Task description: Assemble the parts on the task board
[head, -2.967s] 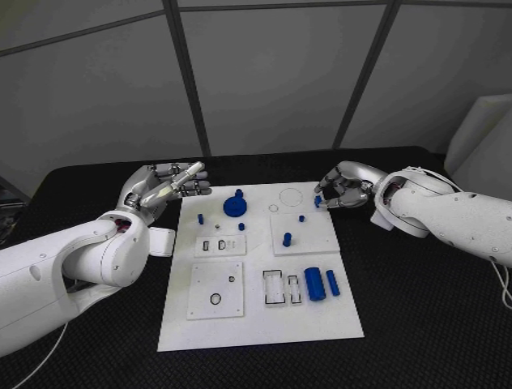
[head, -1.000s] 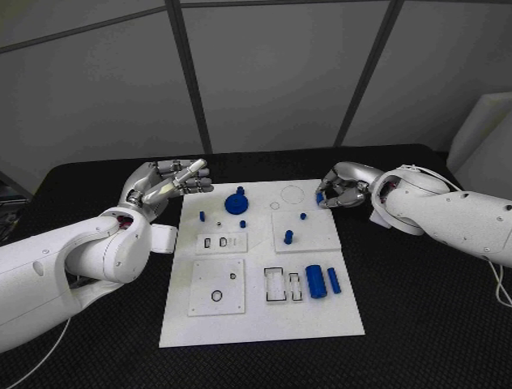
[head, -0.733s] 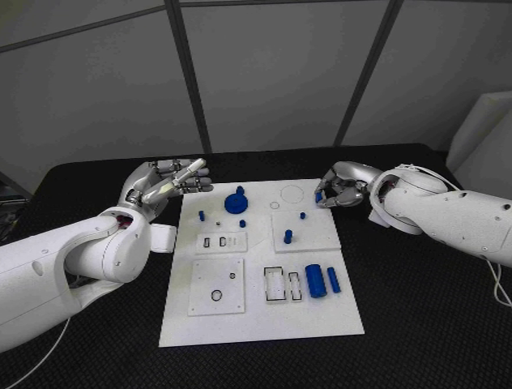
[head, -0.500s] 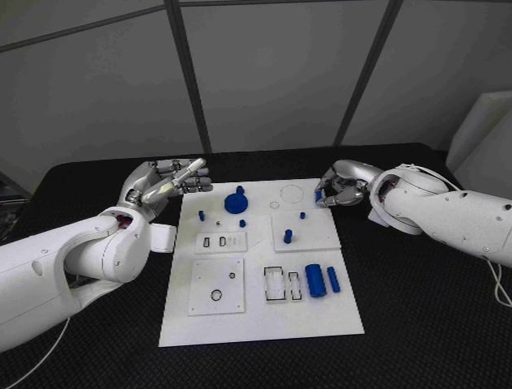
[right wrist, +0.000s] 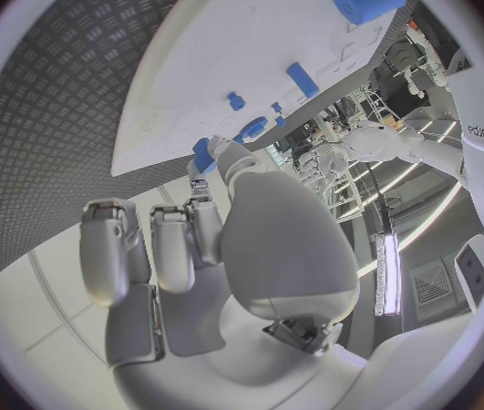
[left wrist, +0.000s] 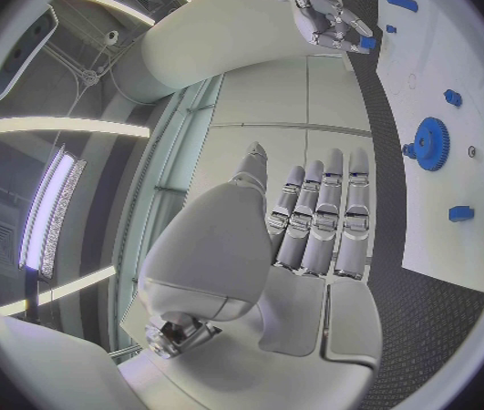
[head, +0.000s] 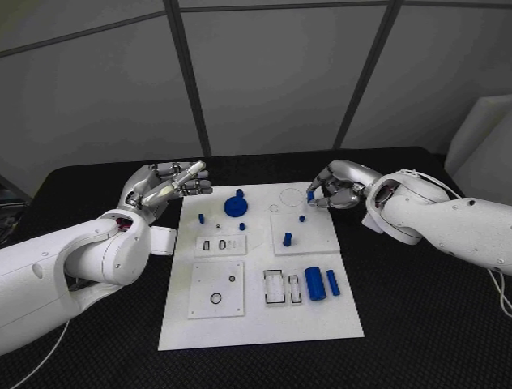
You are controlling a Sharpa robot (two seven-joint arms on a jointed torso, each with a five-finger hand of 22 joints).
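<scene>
I see the white rectangular task board [head: 260, 324] lying on the black table [head: 431, 324]. Toward its near right edge lie a thick blue cylinder [head: 312, 284] and a thinner blue rod [head: 332, 282], side by side. Farther up, a small blue peg [head: 287, 238] stands, and a blue gear-shaped disc [head: 235, 206] sits near the far edge. My right hand [head: 332, 193] pinches a small blue piece [head: 312, 196] over the far right corner. My left hand [head: 168, 183] hovers off the far left corner, fingers straight and close together, grasping nothing.
</scene>
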